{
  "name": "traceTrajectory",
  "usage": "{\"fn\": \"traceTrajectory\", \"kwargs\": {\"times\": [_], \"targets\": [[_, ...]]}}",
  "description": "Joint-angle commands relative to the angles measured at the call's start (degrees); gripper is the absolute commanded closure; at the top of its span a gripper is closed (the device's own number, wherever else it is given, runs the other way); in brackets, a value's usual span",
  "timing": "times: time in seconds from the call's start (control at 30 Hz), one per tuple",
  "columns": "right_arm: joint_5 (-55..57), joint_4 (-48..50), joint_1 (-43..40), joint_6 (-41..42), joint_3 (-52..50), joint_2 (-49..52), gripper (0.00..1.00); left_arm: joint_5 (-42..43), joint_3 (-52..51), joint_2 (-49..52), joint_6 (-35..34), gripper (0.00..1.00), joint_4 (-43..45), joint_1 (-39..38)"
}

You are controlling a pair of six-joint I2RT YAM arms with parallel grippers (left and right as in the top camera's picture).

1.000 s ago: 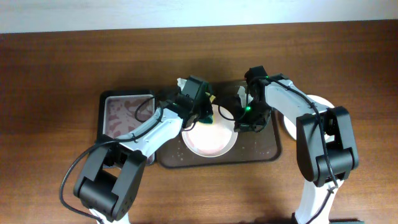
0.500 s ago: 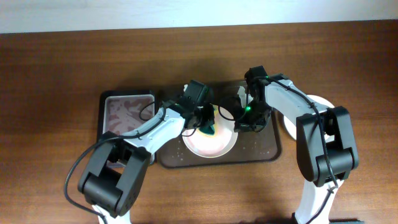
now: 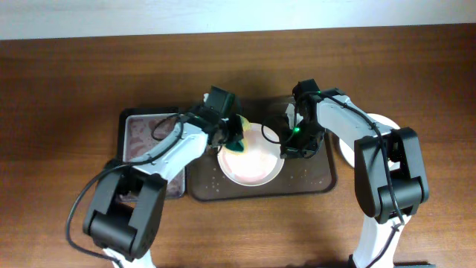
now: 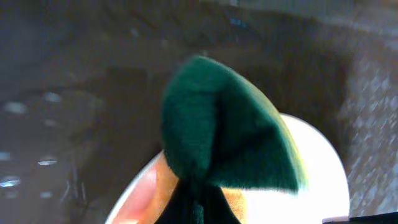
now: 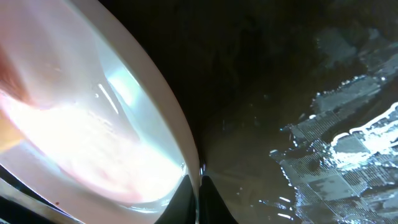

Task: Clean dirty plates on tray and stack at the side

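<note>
A white plate [image 3: 253, 167] with a faint pink smear lies on the dark brown tray [image 3: 312, 175]. My left gripper [image 3: 232, 138] is shut on a green sponge [image 3: 238, 144], which rests on the plate's upper left part. In the left wrist view the sponge [image 4: 224, 134] fills the middle, above the bright plate [image 4: 323, 180]. My right gripper [image 3: 285, 151] is shut on the plate's right rim. The right wrist view shows its fingertips [image 5: 186, 199] pinching that rim [image 5: 168, 118], with the wet tray [image 5: 280, 93] beside it.
A smaller grey metal tray [image 3: 149, 134] with reddish stains sits left of the brown tray. Right of the brown tray, a white plate [image 3: 344, 151] lies on the table, partly hidden by my right arm.
My left gripper has swept the sponge from the plate's upper middle over to its upper left edge. The right gripper has kept its hold on the rim.
</note>
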Motion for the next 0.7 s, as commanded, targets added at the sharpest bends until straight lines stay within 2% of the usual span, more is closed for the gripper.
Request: {"fn": "traceTrajectory", "kwargs": {"times": [0.0,0.13,0.4,0.47,0.67], "targets": [[3.82,-0.83,-0.28,0.68,-0.15,0.61,0.96,-1.51,0.15,-5.99,0.90,1.00,-1.05,1.01],[3.82,-0.83,-0.28,0.66,-0.15,0.61,0.96,3.37,0.15,-7.67,0.85,1.00,-1.75,0.94],[3.80,-0.37,-0.28,0.72,-0.15,0.61,0.96,5.55,0.13,-7.56,0.90,1.00,-8.90,-0.68],[4.00,0.83,-0.28,3.61,-0.15,0.61,0.96,8.98,0.15,-7.58,0.90,1.00,-12.11,-0.76],[0.55,3.74,-0.26,15.76,-0.15,0.61,0.96,9.14,0.15,-8.15,0.92,1.00,-18.95,-0.76]]}}
